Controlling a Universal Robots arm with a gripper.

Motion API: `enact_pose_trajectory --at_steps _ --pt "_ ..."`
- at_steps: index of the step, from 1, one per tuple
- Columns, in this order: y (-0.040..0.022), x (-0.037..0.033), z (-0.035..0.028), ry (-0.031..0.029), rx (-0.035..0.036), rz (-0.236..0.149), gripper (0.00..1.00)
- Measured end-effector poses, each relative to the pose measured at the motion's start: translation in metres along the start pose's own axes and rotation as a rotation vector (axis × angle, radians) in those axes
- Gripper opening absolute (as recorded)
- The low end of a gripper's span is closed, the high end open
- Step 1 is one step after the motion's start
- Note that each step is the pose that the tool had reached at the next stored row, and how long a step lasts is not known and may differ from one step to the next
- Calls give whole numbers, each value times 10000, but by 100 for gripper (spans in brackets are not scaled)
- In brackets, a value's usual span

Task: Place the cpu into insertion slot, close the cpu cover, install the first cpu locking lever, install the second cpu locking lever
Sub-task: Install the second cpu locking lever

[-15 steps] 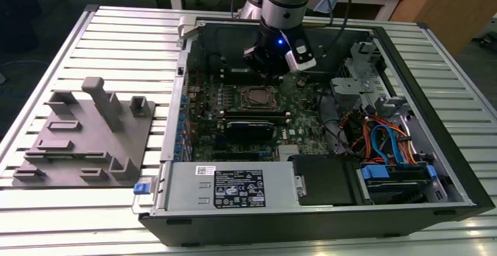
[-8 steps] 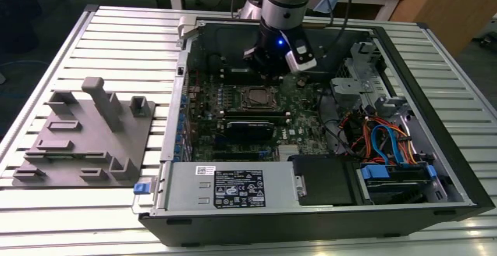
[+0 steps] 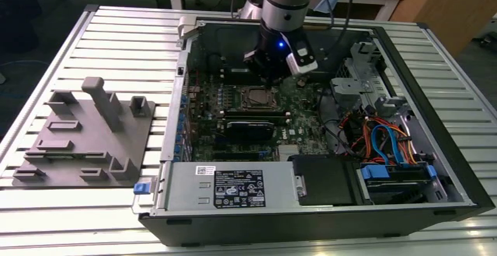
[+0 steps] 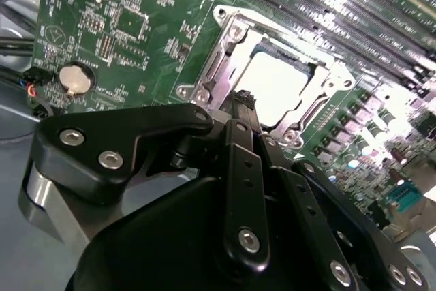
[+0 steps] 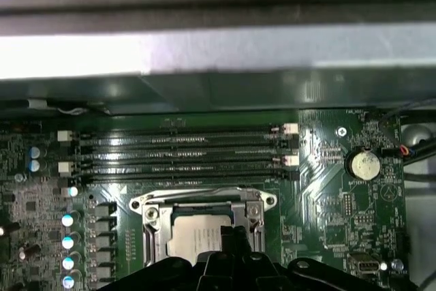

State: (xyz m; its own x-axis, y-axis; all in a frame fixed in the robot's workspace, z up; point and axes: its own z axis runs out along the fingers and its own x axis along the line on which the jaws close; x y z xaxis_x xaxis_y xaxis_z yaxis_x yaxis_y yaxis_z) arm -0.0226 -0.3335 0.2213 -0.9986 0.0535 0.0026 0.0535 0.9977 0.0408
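Silver-grey cpu [image 4: 276, 86] seated in slot [image 4: 225, 66], framed by silvery cover [image 4: 332, 90], gripper [image 4: 245, 100] fingertips together, empty, just beside cover.

Even overhead room light, ext. view sharp. Glare off cpu [image 4: 278, 86] top in second wrist view; gripper [image 4: 244, 103] body close, dark, soft-focus. First wrist view: bright washed-out band on case wall [image 5: 218, 52], blurry.

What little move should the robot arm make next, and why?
Probably a slight dip of the gripper toward the edge of the cpu cover. In the second wrist view the cpu already lies flat with the cover down around it. The gripper's tip hovers right at the cover's near edge, so pressing there looks like the likely bit of work.
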Motion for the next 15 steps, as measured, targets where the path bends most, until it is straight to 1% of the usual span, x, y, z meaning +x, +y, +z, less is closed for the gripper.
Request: enact_pose_trajectory --at_steps 6,7,15 --pt "-33 -2 0 -12 207 1 10" --pt "-33 -2 -1 -11 217 0 10" --pt "-33 -2 0 -12 218 0 10"
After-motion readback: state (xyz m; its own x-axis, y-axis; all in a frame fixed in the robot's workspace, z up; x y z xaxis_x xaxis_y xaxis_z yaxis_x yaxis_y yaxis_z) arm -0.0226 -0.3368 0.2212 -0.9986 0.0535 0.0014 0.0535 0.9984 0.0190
